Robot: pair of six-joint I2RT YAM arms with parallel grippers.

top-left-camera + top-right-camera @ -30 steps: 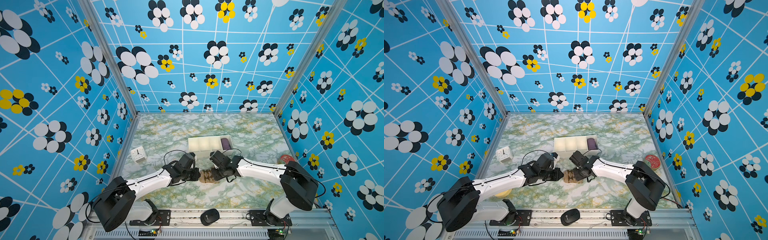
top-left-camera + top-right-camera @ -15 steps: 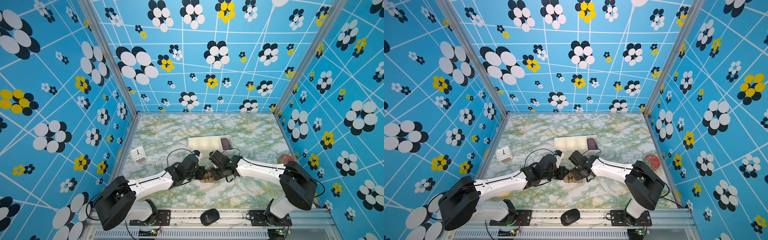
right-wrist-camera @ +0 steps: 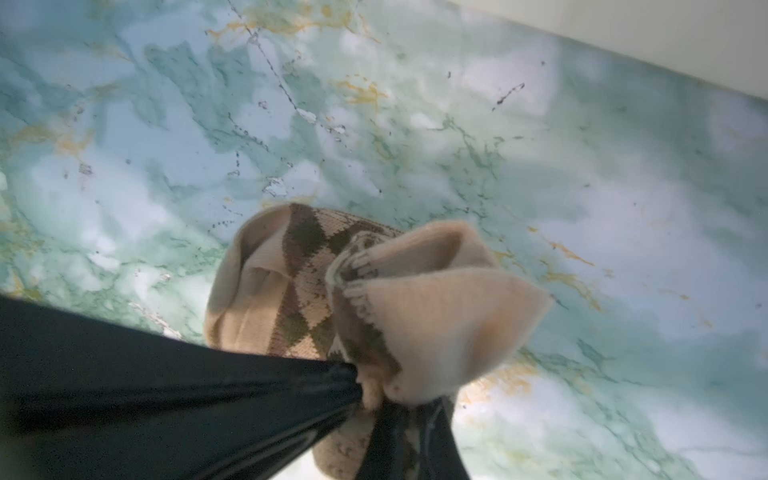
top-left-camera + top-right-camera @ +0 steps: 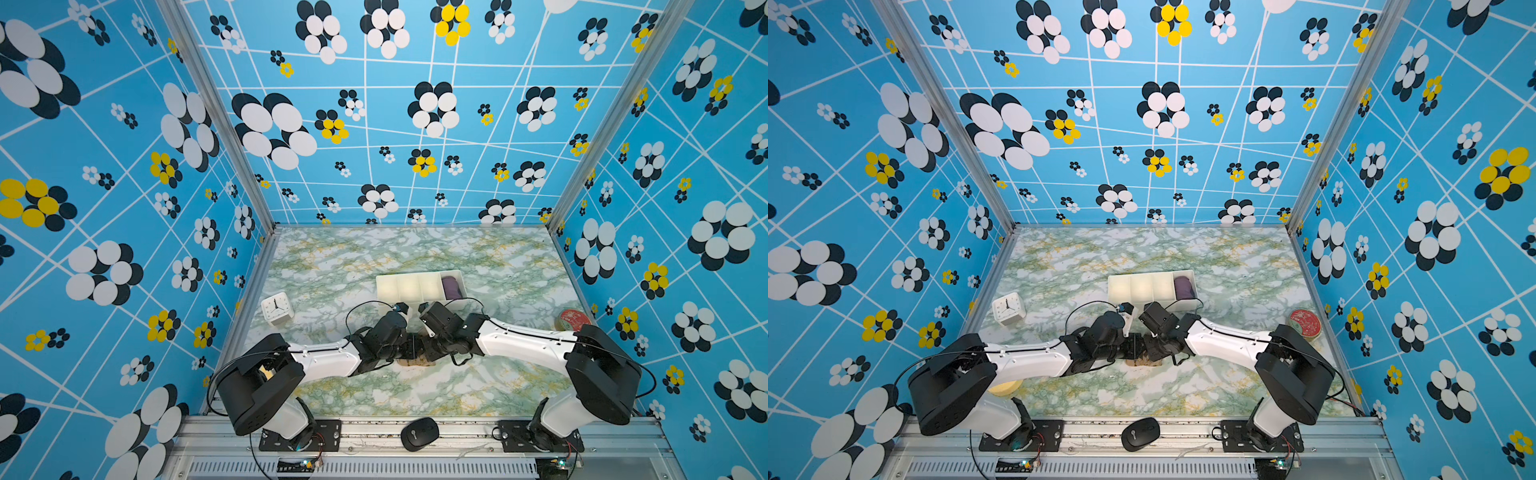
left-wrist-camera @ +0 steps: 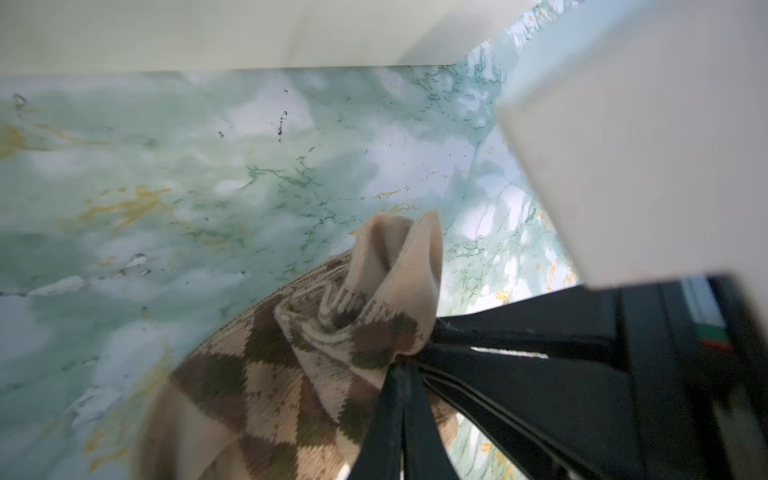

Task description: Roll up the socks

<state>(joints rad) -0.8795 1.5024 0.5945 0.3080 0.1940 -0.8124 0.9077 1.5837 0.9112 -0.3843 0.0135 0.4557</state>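
Wrist views: left gripper, right gripper both pinch socks. White tray near, purple bundle inside. Marble tabletop, blue floral walls.

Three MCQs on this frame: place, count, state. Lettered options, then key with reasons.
1. Where in the white divided tray is the purple fabric bundle? A) the end compartment nearest the red round tin B) the opposite end compartment C) a middle compartment
2. How many compartments has the tray? A) two B) four C) six
3. Left gripper and right gripper: A) both open B) both shut on the argyle socks C) both empty
Key: 1 A, purple fills the tin-side end cell; 2 B, three dividers show; 3 B, wrist views show each pinching the knit.
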